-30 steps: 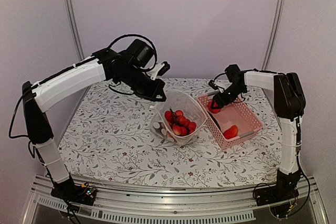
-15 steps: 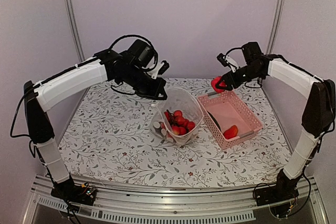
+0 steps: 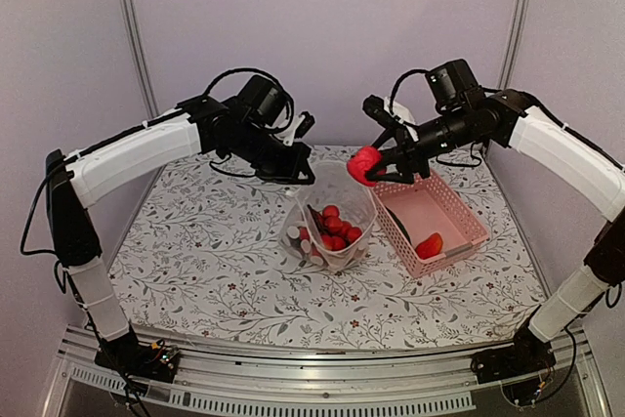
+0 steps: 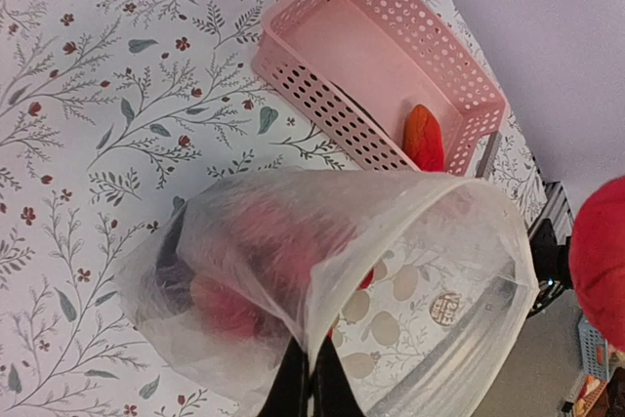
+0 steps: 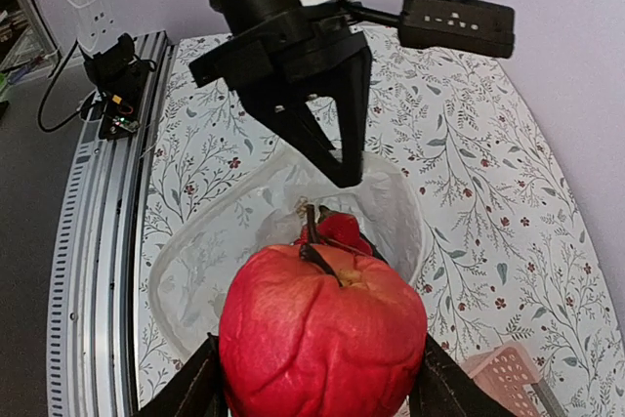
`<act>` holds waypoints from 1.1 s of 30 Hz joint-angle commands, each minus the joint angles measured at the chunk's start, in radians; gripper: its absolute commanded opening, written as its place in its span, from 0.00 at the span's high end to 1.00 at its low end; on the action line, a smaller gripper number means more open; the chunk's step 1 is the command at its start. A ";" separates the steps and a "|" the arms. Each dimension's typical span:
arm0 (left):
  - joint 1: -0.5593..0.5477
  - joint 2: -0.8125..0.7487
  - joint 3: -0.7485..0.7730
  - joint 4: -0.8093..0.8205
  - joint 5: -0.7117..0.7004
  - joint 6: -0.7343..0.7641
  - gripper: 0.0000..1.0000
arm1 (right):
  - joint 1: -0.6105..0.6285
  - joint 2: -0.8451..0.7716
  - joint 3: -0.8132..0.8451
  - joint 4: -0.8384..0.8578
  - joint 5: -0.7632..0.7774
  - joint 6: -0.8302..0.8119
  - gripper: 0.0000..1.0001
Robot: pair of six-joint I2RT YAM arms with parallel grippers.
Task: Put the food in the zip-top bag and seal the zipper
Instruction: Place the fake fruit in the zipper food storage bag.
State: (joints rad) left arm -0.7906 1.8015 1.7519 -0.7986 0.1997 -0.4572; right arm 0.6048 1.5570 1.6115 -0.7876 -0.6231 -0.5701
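Centre of the top view: the zip-top bag stands on the floral table, its mouth open and red round food in its bottom. Right of centre, just beside the bag, a pink basket holds an orange-red piece at its near end. Upper centre-left: the left gripper, jaws closed, pinches the bag's far rim. Upper centre-right: the right gripper clamps a red fruit in the air above the bag's far right rim.
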 commanded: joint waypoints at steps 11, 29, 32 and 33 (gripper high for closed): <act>0.010 -0.009 -0.028 0.030 0.025 -0.010 1.00 | 0.165 0.100 0.092 -0.080 0.218 -0.056 0.51; 0.011 -0.035 -0.056 0.032 0.017 -0.009 1.00 | 0.217 0.266 0.215 -0.074 0.432 0.041 0.28; 0.011 -0.036 -0.058 0.032 0.014 -0.005 1.00 | 0.217 0.259 0.226 -0.081 0.421 0.044 0.23; 0.011 -0.036 -0.058 0.032 0.014 -0.004 1.00 | 0.217 0.256 0.232 -0.087 0.415 0.044 0.22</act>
State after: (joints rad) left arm -0.7895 1.7977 1.7073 -0.7742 0.2192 -0.4652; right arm 0.8139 1.8133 1.8008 -0.8627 -0.2165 -0.5415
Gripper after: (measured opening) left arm 0.006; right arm 0.761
